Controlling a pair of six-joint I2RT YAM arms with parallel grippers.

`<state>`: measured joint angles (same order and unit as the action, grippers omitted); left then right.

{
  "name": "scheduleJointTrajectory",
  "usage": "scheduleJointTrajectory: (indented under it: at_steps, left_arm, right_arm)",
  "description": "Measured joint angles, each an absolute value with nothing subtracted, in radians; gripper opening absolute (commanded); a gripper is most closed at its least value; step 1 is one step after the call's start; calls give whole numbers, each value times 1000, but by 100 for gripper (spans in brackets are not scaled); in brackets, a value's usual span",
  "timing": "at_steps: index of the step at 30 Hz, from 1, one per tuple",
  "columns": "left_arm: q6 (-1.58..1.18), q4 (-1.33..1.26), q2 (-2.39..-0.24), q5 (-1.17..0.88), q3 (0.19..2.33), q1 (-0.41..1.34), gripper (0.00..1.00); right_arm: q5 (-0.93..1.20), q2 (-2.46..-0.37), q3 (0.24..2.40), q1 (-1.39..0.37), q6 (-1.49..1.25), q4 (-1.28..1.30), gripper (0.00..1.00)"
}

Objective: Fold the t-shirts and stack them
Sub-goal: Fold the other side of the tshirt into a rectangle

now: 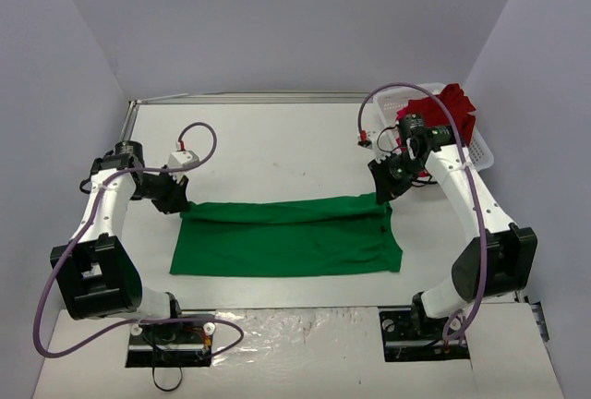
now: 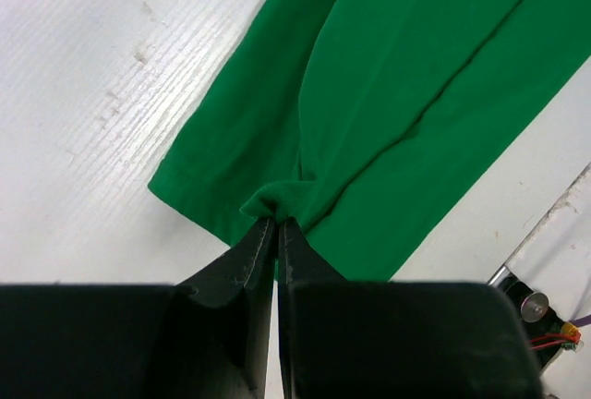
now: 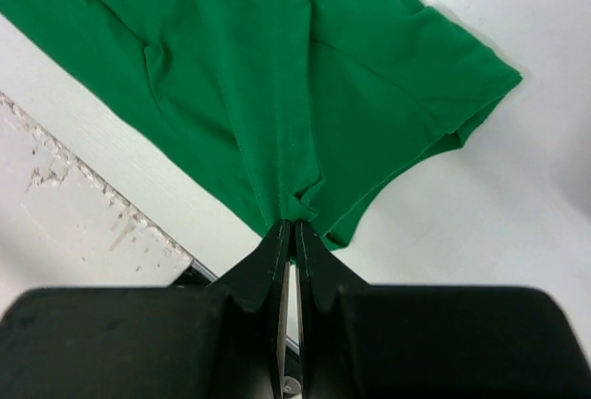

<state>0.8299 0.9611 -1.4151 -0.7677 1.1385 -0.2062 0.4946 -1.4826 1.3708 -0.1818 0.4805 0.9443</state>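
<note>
From above and behind the arms we look down and forward over the whole tabletop (image 1: 277,140), well back, with the arm bases (image 1: 171,334) at the bottom edge; from the left wrist we look along the left tool (image 2: 277,223), which fills the bottom of the view, close over the green t-shirt (image 2: 416,66); from the right wrist we look along the right tool (image 3: 294,228), equally close; all three views share the green t-shirt, each wrist view showing one end of it.

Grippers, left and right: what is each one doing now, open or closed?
Left gripper: closed, pinching the green t-shirt at its edge.
Right gripper: closed, pinching the green t-shirt's other end.
</note>
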Motion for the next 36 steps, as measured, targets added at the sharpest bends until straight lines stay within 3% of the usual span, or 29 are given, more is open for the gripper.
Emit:
scheduleJointTrajectory:
  at_steps: [1,3,5,6,9,17,36]
  left_arm:
    - [841,971,-1415,-770,1139,-206,4]
    - [866,991,-1415,-774,1139,-207,19]
    - [897,1015,-1415,-781,1139,-207,20]
    - [915,1031,-1415,-785,1139,-208,20]
    - [977,1089,-1413,-790,1139,-209,26]
    - [1076,1209,-1413,-797,1142,-209,29]
    - [860,1087,-1404,-797,1093,-209,29]
  right_arm:
    - [493,-1493,1372,-185,492,958,4]
    - [495,-1523,1382,-196,528,1003,13]
    - [495,-1556,1382,-216,559,1044,18]
    - [495,-1568,1380,-225,571,1056,27]
    - [493,-1581,1356,-245,601,1078,32]
    - [492,-1611,1349,-256,630,1099,33]
    - [582,-2074,1564,-355,658,1005,31]
